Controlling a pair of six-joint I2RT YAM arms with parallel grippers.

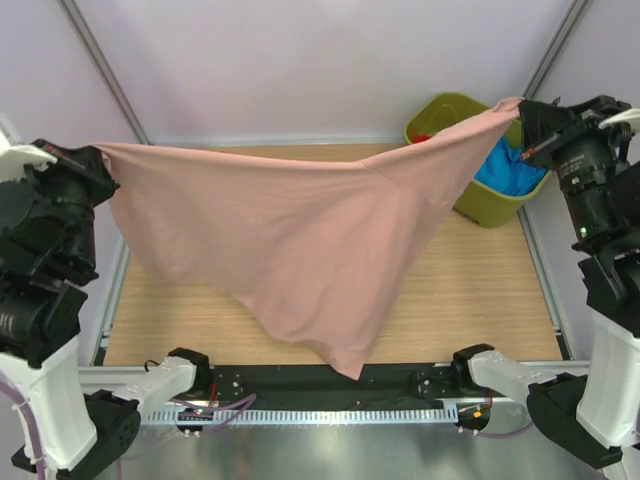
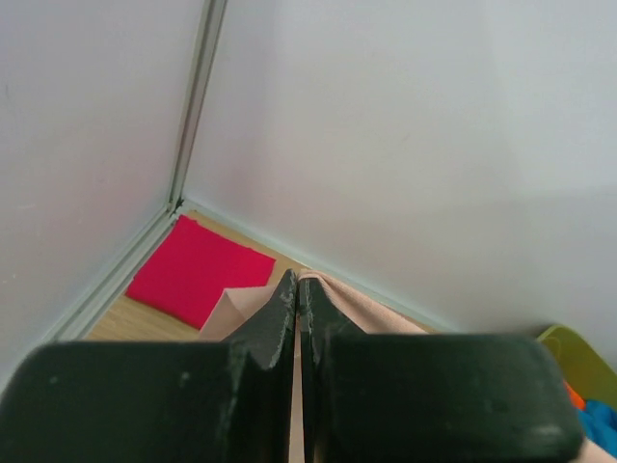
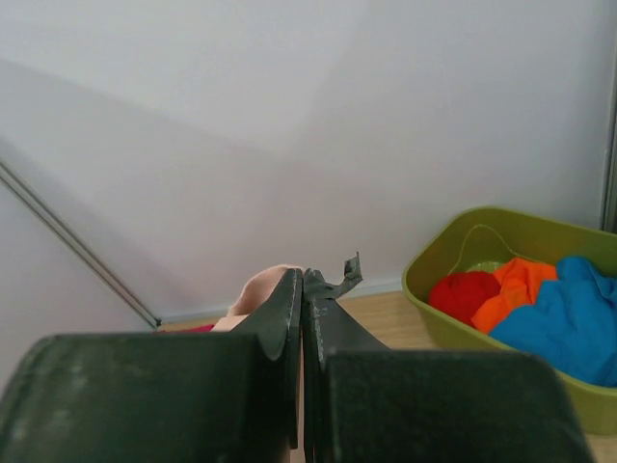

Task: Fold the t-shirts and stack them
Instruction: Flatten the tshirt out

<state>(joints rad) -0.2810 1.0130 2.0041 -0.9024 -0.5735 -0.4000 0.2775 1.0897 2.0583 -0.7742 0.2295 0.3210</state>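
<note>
The pink t-shirt [image 1: 300,240] hangs spread in the air between the two arms, above the bench [image 1: 480,290]. The left pincer [image 1: 100,152] is clamped tight on one upper corner of it, and the right pincer [image 1: 522,108] is clamped tight on the other, which it holds a little higher. The cloth sags from that top edge to a low point near the front edge of the bench; whether that tip touches the wood I cannot tell. A magenta t-shirt [image 2: 198,272] lies flat and folded in the far left corner of the bench. At the far right stands a green tub [image 1: 450,108] with a red t-shirt [image 3: 466,292], an orange t-shirt [image 3: 511,289] and a blue t-shirt [image 1: 510,172] bunched inside.
</note>
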